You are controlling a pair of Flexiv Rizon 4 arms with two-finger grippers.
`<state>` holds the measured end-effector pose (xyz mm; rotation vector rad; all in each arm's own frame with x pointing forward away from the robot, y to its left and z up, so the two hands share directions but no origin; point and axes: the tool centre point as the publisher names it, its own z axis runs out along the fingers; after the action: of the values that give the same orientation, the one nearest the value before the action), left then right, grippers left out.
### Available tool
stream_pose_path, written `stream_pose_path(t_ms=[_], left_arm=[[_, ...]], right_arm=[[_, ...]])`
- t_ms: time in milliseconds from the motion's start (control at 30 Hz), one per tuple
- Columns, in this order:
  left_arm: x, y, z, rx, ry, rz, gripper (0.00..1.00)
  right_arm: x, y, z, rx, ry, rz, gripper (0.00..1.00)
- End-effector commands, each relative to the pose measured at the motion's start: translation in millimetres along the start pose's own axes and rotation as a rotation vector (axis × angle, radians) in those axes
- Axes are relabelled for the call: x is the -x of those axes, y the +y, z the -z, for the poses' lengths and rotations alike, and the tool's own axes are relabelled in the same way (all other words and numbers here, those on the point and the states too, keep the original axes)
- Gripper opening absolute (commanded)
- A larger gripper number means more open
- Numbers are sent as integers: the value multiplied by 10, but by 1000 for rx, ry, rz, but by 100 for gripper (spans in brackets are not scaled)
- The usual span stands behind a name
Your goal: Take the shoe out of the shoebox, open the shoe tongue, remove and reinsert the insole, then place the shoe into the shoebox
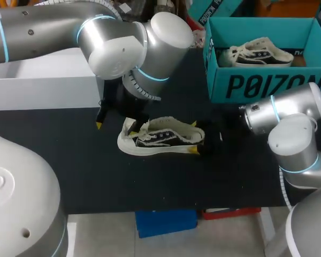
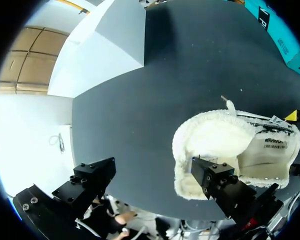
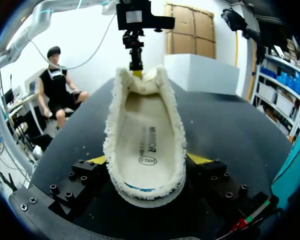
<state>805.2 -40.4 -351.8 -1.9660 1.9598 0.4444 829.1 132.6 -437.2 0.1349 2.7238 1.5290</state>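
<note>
A white low shoe [image 1: 160, 138] with dark side panels lies on the black table, its fleece-lined opening upward. My right gripper [image 1: 193, 137] is shut on its right end, a yellow tip on each side. In the right wrist view the shoe [image 3: 145, 135] sits between both fingers of that gripper [image 3: 148, 160], with the printed insole showing. My left gripper [image 1: 115, 127] stands open at the shoe's left end, one finger over the rim and the other over bare table. From the left wrist, one finger [image 2: 215, 180] of that gripper overlaps the shoe [image 2: 225, 145].
The teal shoebox [image 1: 267, 80] stands open at the back right with a second white shoe [image 1: 257, 55] inside. A white box [image 1: 43, 85] lies at the back left, close behind my left arm. Bare black table stretches in front of the shoe.
</note>
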Motion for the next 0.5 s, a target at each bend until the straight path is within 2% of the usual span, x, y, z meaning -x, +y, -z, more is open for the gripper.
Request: stream_pose_path(t_ms=[33,367,500], left_arm=[[-78,8,-85,7,-14,2,100],[-118,-5,-194,33,-33,-2,100],[-68,-13,-103,4,-14,-14,100]], right_arm=[[5,-36,-28,0,-2,-2,0],[5,-36,-28,0,-2,-2,0],[5,-36,-28,0,-2,-2,0]])
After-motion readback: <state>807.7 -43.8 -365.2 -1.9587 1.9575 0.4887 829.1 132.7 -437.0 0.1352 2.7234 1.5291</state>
